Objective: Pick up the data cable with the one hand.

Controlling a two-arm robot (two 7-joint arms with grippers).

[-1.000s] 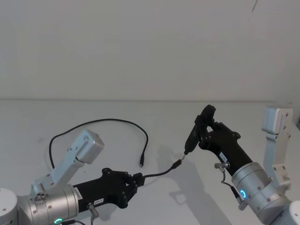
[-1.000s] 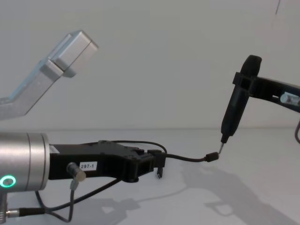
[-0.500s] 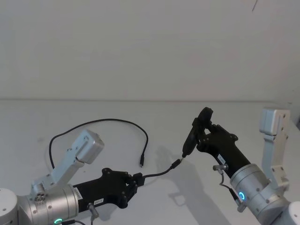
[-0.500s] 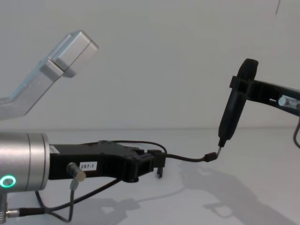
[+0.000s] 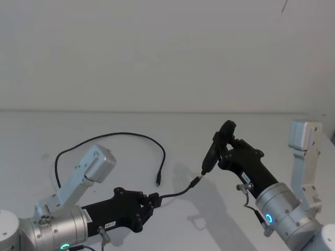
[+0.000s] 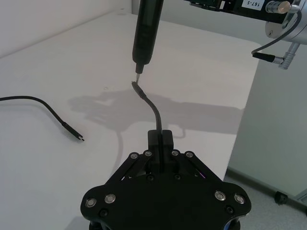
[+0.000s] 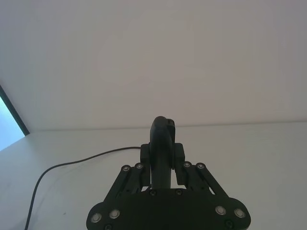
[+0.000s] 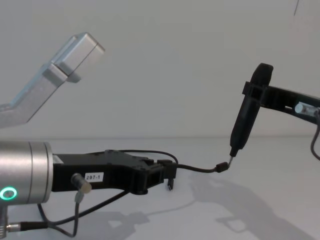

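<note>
The data cable (image 5: 120, 135) is a long thin black lead lying in an arc on the white table, one small plug (image 5: 157, 183) resting free ahead of my left gripper; it also shows (image 6: 53, 115) (image 7: 72, 163). My left gripper holds it near its other end. That end sticks forward from the gripper's fingers. My right gripper (image 5: 226, 140) (image 7: 162, 153) is shut on a black pen-shaped tool (image 5: 215, 150) (image 8: 245, 120), whose metal tip meets the plug at that end.
The white table (image 5: 251, 130) meets a plain white wall behind. Grey angled brackets rise from both arms, the left bracket (image 5: 89, 170) and the right bracket (image 5: 303, 151). The table's edge (image 6: 242, 129) drops off beside the left gripper.
My right gripper has carried the pen-shaped tool a little leftward and lower, and the plug at the data cable's held end has shifted left with its tip. The left gripper and the rest of the data cable have stayed still.
</note>
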